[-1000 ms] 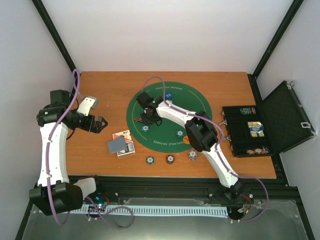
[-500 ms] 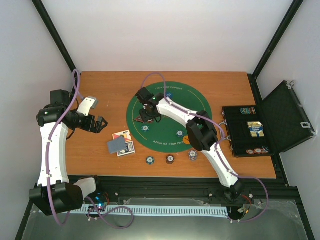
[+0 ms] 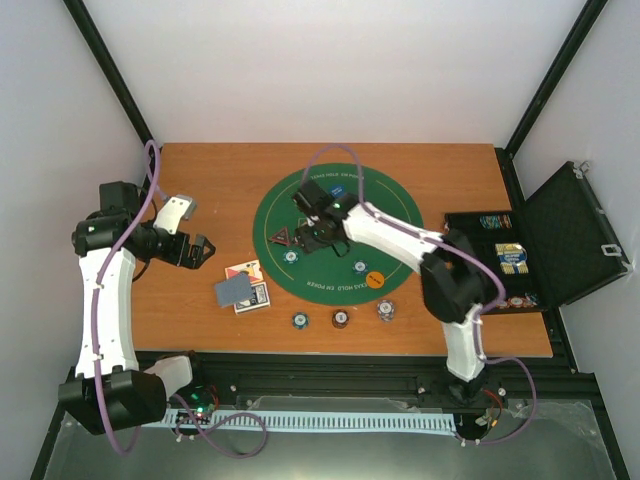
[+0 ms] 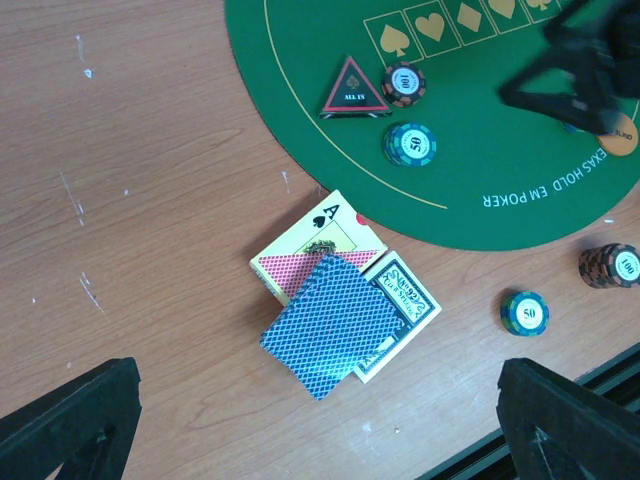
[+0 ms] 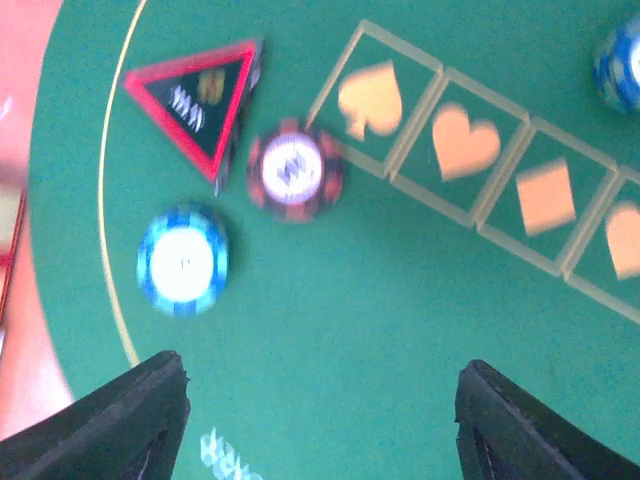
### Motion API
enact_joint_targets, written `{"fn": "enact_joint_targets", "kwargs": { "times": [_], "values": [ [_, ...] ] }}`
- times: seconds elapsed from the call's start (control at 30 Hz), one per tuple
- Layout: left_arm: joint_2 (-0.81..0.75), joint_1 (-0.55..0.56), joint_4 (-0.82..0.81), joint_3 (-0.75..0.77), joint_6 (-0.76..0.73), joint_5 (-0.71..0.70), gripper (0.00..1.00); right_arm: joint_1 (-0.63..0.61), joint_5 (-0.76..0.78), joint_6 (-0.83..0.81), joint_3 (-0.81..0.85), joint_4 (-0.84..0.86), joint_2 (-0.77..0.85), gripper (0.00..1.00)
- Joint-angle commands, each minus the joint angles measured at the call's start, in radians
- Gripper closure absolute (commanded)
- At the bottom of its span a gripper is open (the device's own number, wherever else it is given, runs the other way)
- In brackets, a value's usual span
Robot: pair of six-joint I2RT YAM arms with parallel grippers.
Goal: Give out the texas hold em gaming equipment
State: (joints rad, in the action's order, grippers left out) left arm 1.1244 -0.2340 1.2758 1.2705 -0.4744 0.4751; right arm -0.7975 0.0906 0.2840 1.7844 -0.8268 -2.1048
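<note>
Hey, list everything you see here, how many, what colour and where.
table: one, brown wood
mat: one, green, round, table centre
case: one, black, open, right side, chips and deck inside
marker: one, black-red triangle, mat's left side
brown chips: one on mat by marker, one pile off mat, front
teal chips: two on mat, one off mat, front
grey-white chips: one pile, off mat, front
orange disc: one, mat's near edge
blue disc: one, mat's far side
cards: small heap, blue-backed, ace face up, left of mat
left claw: open, left of cards
right claw: open, over mat near marker
</note>
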Motion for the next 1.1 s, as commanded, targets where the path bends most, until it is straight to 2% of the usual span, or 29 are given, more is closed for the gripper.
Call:
{"fn": "enact_joint_targets", "kwargs": {
  "times": [0.0,0.1,0.2,0.37,0.57,0.77,1.07],
  "values": [
    [-0.009,-0.005,0.018,0.021,-0.023,0.015,0.00,-0.051,0.018,0.052,-0.296,0.091,0.243,0.24],
    [0.002,-0.005,0.016,0.026,-0.017,0.028,0.00,-0.110,0.048,0.115,-0.506,0.109,0.384,0.20],
    [0.006,-0.005,0.013,0.028,-0.012,0.034,0.00,-0.166,0.053,0.185,-0.650,0.130,0.478,0.18],
    [0.010,-0.005,0.014,0.034,-0.006,0.043,0.00,-0.240,0.030,0.264,-0.787,0.181,0.550,0.16],
    [0.011,-0.005,0.014,0.035,-0.001,0.038,0.00,-0.270,0.011,0.292,-0.825,0.225,0.518,0.17],
    [0.007,-0.005,0.013,0.033,-0.002,0.034,0.00,-0.275,0.008,0.288,-0.824,0.247,0.472,0.26],
    [0.009,-0.006,0.010,0.032,-0.003,0.035,0.00,-0.275,0.045,0.279,-0.830,0.241,0.459,0.32]
  ]
}}
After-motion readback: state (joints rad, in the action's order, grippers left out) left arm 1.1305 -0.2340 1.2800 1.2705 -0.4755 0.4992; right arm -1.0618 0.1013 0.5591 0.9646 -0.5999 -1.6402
